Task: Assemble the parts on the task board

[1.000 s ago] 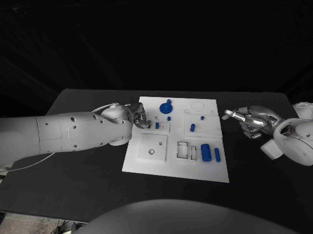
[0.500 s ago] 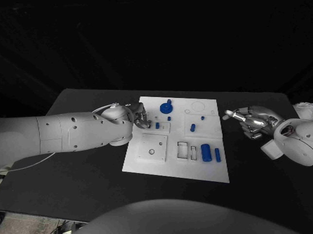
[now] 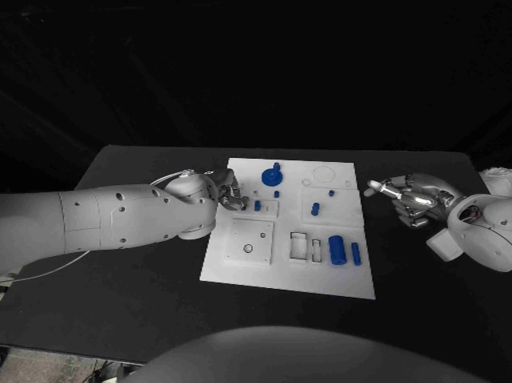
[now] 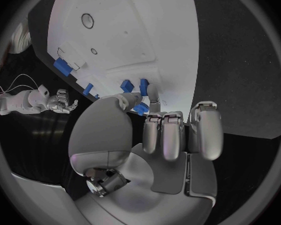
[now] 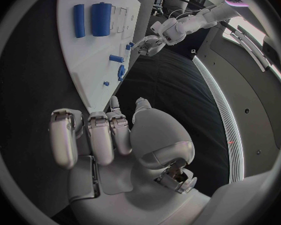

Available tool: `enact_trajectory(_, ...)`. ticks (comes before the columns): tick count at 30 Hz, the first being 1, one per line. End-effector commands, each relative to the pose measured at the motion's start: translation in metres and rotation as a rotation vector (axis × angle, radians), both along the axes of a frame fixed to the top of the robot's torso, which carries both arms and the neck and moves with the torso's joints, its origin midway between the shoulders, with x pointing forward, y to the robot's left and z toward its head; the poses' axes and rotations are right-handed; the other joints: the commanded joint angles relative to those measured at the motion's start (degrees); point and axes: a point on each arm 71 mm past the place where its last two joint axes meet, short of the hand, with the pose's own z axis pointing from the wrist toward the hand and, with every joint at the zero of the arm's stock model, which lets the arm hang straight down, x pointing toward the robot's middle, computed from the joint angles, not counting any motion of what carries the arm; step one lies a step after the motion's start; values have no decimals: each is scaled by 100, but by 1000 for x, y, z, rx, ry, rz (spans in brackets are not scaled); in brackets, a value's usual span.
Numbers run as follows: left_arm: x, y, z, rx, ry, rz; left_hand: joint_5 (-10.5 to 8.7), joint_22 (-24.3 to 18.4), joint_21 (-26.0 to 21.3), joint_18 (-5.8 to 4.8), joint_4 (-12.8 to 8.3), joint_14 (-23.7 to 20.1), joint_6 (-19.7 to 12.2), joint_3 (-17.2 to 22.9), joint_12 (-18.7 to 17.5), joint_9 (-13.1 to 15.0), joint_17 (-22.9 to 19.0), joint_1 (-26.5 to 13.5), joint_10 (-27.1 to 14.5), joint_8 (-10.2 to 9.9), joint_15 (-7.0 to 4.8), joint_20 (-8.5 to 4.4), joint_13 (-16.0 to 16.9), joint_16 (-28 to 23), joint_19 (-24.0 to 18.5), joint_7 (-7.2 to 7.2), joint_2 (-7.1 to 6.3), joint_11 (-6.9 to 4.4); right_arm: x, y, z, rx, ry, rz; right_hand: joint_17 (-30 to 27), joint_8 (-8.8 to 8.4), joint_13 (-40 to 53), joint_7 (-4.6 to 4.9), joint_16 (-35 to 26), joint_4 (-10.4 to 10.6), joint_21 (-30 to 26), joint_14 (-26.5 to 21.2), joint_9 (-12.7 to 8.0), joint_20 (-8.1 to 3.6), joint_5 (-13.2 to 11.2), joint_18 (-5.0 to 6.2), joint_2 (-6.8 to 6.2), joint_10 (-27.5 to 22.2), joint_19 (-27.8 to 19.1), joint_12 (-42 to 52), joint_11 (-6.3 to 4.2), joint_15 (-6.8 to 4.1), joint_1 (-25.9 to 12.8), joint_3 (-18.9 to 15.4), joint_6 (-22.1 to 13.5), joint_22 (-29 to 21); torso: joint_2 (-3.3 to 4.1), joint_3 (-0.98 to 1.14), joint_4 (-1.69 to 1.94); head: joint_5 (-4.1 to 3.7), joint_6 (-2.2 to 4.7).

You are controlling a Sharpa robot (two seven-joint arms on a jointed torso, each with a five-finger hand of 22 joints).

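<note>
The left hand (image 3: pixel 225 195) works at the task board's (image 3: pixel 281 275) left edge, its silver fingers curled down onto a small blue peg (image 4: pixel 141 108) that it seems to pinch at a socket; a second short peg (image 4: pixel 143 85) stands just beyond its fingertips. Further out from this hand sit a rounded blue knob (image 3: pixel 272 175), 2 small blue studs (image 3: pixel 315 209) and, toward the near right corner of the board, a thick blue cylinder (image 3: pixel 336 249) lying beside a slim blue rod (image 3: pixel 355 254). The right hand (image 3: pixel 408 198) hovers off the board over the black surface (image 3: pixel 141 279), well apart from the parts, fingers curled in on nothing.

Judging by the layout, assembly is partly done: some pegs stand seated, while the cylinder and rod lie loose and several recesses look unfilled.

The board is smooth, matte white plastic with cut-outs; the parts are glossy, hard blue plastic.
</note>
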Motion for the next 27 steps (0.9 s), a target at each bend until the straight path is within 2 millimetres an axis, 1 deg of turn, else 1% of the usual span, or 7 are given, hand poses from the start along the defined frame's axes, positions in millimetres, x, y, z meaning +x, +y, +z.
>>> enact_trajectory(1, -2, -2, -2, 0, 20, -20, -89, 1216, -23, 8, 2, 602, 32, -117, 1, -36, 1509, -107, 606, -39, 56, 53, 1507, 14, 268, 27, -5, 54, 0, 2, 0, 4, -3, 17, 1510, -25, 750, -3, 20, -6, -30, 608, -7, -21, 28, 36, -7, 609, -32, -38, -66, -38, 44, 26, 42, 1237, -1, 1, 1, 5, 0)
enact_trajectory(5, -3, -2, -1, -9, 18, -22, -130, 1221, -16, 6, 2, 602, 50, -178, 1, -53, 1509, -143, 606, -52, 57, 53, 1507, 14, 273, 26, 0, 56, 0, 2, 0, 4, -2, 18, 1510, -25, 750, -3, 20, -6, -30, 608, -7, -21, 28, 36, -7, 609, -32, -38, -66, -38, 44, 26, 42, 1237, 0, 0, -1, 5, 0)
enact_trajectory(11, -4, -2, -1, -14, 19, -23, -136, 1221, -17, 6, 1, 602, 56, -187, 1, -54, 1509, -146, 606, -51, 57, 53, 1507, 14, 273, 24, 0, 57, 0, 2, -1, 4, -1, 18, 1510, -25, 750, -3, 20, -6, -30, 608, -7, -21, 28, 36, -7, 609, -32, -38, -66, -38, 44, 26, 42, 1237, -2, 0, -2, 12, 0)
enact_trajectory(16, -4, -2, -1, -12, 22, -21, -136, 1220, -19, 7, -1, 602, 62, -193, 1, -56, 1509, -144, 606, -51, 57, 53, 1507, 14, 272, 20, 4, 55, -1, 2, -1, 3, 0, 17, 1510, -25, 750, -3, 20, -6, -30, 608, -7, -21, 28, 36, -7, 609, -32, -38, -66, -38, 44, 26, 42, 1237, 2, 0, -2, 0, 0)
enact_trajectory(18, -4, -2, -1, -11, 23, -20, -124, 1221, -18, 6, -5, 602, 66, -191, 1, -59, 1509, -132, 606, -54, 55, 53, 1507, 14, 273, 15, 12, 52, -1, 1, -1, 3, 1, 16, 1510, -25, 750, -3, 20, -6, -30, 608, -7, -21, 28, 36, -7, 609, -32, -38, -66, -38, 44, 26, 42, 1237, 1, 0, -2, -5, 0)
enact_trajectory(23, -4, -1, -2, -9, 26, -21, 25, 1226, -20, 7, -23, 602, 77, -108, 1, -78, 1509, 37, 606, -75, 40, 42, 1507, 14, 277, -8, 2, 31, -1, 1, -1, 2, 2, 16, 1510, -25, 750, -3, 20, -6, -30, 608, -7, -21, 28, 36, -7, 609, -32, -38, -66, -38, 44, 26, 42, 1237, 1, 1, -2, -3, 0)
enact_trajectory(27, -4, -2, -2, -7, 31, -22, 33, 1228, -23, 7, -32, 602, 89, 29, 1, -80, 1509, 151, 606, -78, 31, 33, 1507, 14, 279, -18, -46, 21, -1, 1, -1, 3, 2, 16, 1510, -25, 750, -3, 20, -6, -30, 608, -7, -21, 28, 36, -7, 609, -32, -38, -66, -38, 44, 26, 42, 1237, 1, 0, -2, -3, 0)
